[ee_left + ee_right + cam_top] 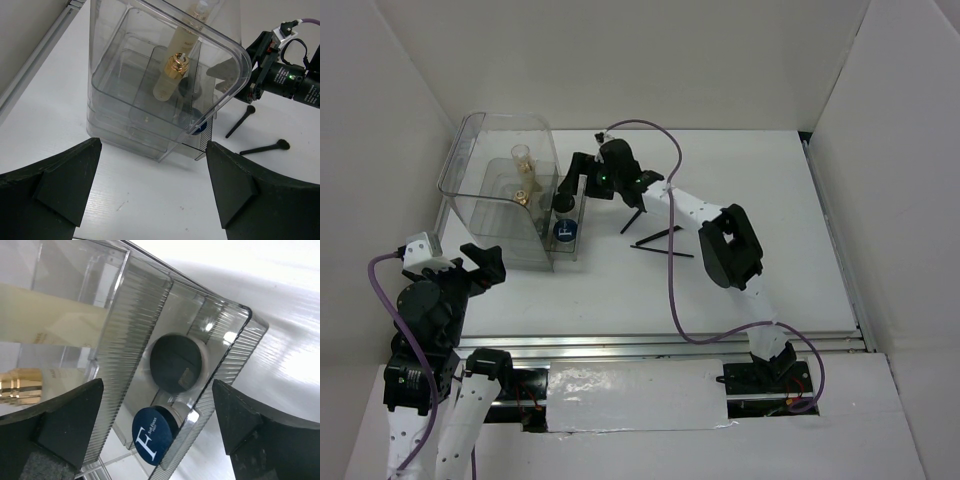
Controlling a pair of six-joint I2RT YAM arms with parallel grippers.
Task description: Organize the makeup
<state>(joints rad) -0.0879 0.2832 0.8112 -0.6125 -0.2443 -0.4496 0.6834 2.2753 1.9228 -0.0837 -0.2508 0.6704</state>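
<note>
The makeup sits in and near a big clear plastic box [490,200]. A tall pale-yellow bottle [523,158] and a short amber gold-capped bottle [524,195] stand inside it. A black compact [179,363] and a dark blue compact [154,434] lie in the ribbed side tray; both show in the top view, black [563,204] and blue [565,232]. Thin black brushes [658,240] lie loose on the table to the right. My right gripper [157,420] is open and empty above the compacts. My left gripper [152,185] is open and empty, in front of the box.
The box [125,115] stands at the table's back left, near the left wall. The brushes [240,121] lie just right of it, under the right arm [720,240]. White walls close in the table on the left, back and right.
</note>
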